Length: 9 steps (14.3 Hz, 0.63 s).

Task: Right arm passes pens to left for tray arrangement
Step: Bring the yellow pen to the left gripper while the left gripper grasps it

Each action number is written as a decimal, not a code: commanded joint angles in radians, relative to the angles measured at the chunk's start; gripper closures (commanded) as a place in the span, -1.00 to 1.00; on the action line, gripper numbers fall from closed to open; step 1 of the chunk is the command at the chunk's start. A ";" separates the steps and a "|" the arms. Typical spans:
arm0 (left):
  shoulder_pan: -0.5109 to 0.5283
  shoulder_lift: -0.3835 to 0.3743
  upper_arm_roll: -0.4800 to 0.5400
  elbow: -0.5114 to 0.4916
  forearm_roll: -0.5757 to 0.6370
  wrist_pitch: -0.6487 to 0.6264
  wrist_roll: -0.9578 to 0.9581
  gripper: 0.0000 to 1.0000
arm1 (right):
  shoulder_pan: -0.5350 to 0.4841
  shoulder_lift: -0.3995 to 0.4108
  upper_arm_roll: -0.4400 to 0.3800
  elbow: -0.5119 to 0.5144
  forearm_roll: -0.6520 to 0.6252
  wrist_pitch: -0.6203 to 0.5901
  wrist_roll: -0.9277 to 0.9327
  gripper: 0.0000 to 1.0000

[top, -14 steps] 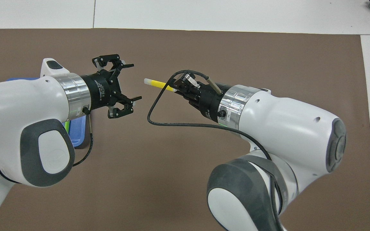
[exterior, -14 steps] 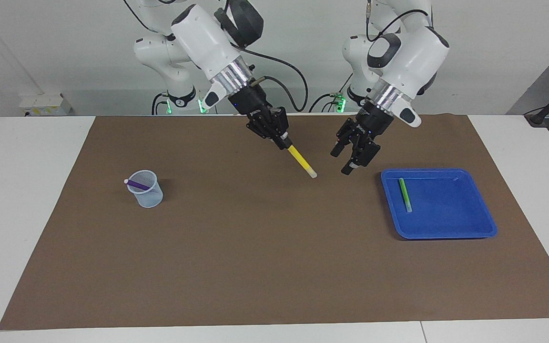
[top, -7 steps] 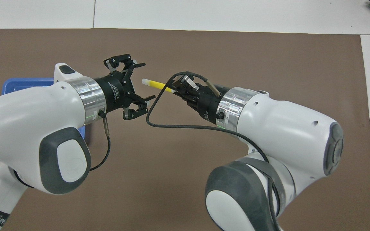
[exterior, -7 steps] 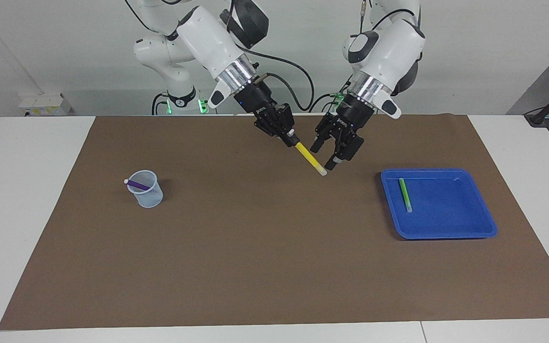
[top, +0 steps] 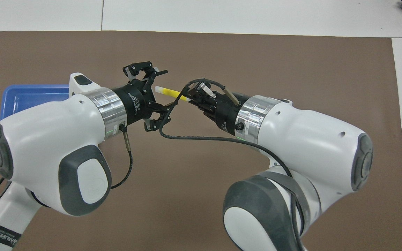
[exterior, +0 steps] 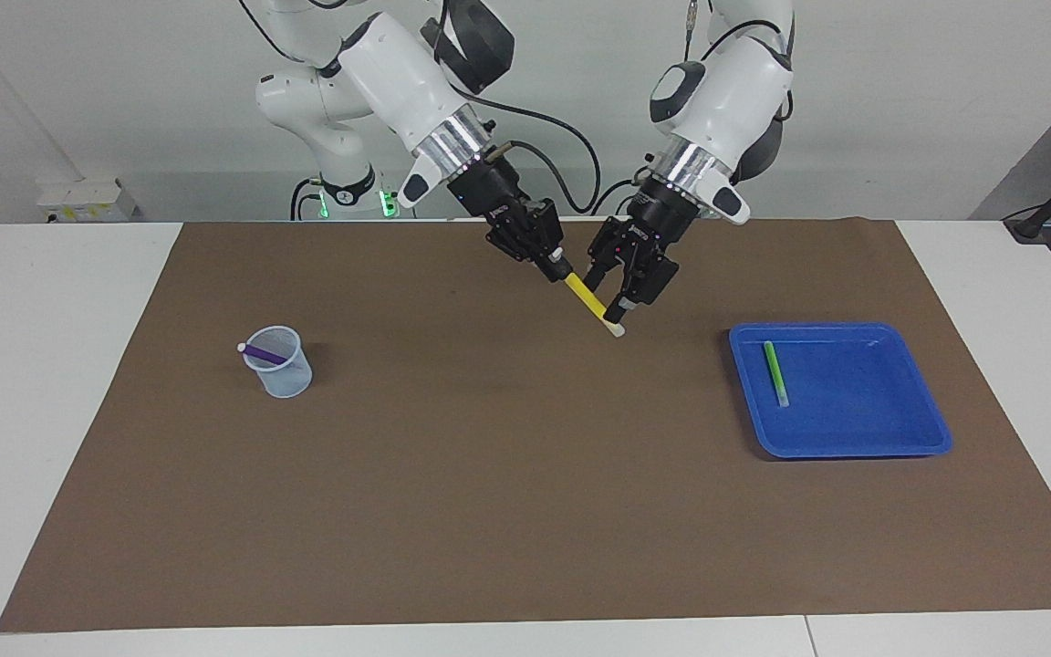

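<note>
- One of three pens is done: the green pen (exterior: 775, 373) lies in the blue tray (exterior: 890, 445), near the rim at the tray's 9 o'clock in the facing view.
- The purple pen (exterior: 260, 352) sits untouched in the small pale cup (exterior: 281, 371), well apart toward the right arm's end of the table.
- The yellow pen (exterior: 589, 300) is mid-handover above the brown mat (exterior: 489, 511). The right gripper (exterior: 555, 265) is clamped on its upper end, and the pale tip points toward 5 o'clock in the facing view.
- The left gripper (exterior: 609, 306) has its fingers on either side of the pen's lower end; I cannot tell whether they touch it.
- A second ago the left gripper hung wide open, well clear of the pen and nearer the tray. It has since swung in around the pen and begun narrowing.
- Still to do: finish this pass, lay the yellow pen in the tray, then fetch the purple one.
</note>
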State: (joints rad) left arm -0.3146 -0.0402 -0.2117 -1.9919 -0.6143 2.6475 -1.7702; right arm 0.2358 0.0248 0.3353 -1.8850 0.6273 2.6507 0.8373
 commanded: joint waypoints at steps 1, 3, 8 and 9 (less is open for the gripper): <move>-0.020 -0.009 0.011 -0.024 -0.015 0.032 -0.011 -0.20 | 0.000 -0.028 -0.001 -0.032 0.026 0.021 0.009 1.00; -0.027 -0.010 0.011 -0.030 -0.015 0.034 -0.011 0.35 | -0.004 -0.026 0.001 -0.031 0.026 0.018 0.002 1.00; -0.029 -0.015 0.011 -0.036 -0.012 0.032 -0.008 1.00 | -0.004 -0.029 0.001 -0.034 0.026 0.011 -0.007 1.00; -0.029 -0.015 0.011 -0.038 -0.010 0.032 -0.006 1.00 | -0.004 -0.029 0.001 -0.034 0.026 0.011 -0.007 1.00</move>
State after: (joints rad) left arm -0.3311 -0.0421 -0.2119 -2.0138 -0.6142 2.6619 -1.7683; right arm 0.2333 0.0239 0.3311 -1.8883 0.6273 2.6589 0.8373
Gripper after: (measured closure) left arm 0.771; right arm 0.811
